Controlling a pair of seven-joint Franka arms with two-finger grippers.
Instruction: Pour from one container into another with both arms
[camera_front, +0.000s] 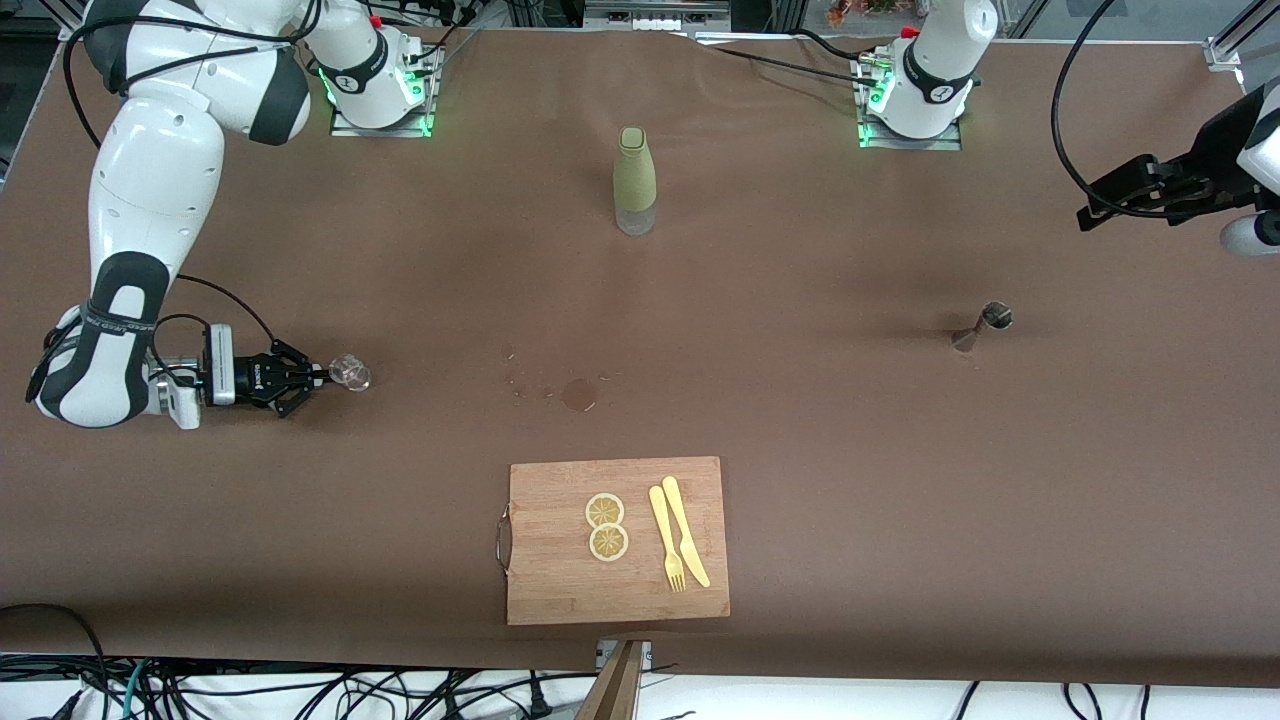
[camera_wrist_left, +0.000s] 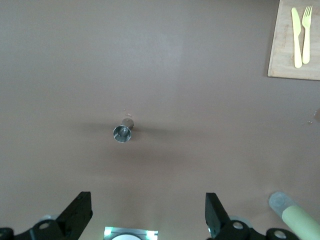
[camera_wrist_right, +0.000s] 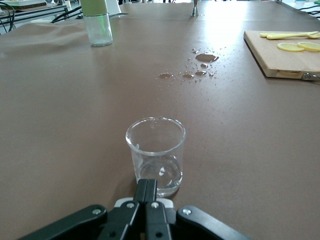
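Black and jointed, my right gripper (camera_front: 322, 377) hung low over the table (camera_front: 800, 400) at the right arm's end, fingers pinched together just short of a clear glass tumbler (camera_front: 352, 372), holding nothing. That tumbler stood upright, thin-walled and round. My left gripper (camera_front: 1100, 205) hovered high at the left arm's end, jaws spread wide and bare, above a small shiny metal cup (camera_front: 985, 325). Between the arms' bases stood a bottle (camera_front: 635, 180) with a matte green sleeve and clear base. Wet droplets (camera_front: 578, 393) speckled the brown cloth midway. Nearest the front camera lay a wooden cutting board (camera_front: 560, 570) carrying two lemon slices (camera_front: 606, 526), a yellow fork (camera_front: 667, 537) and knife (camera_front: 685, 530).
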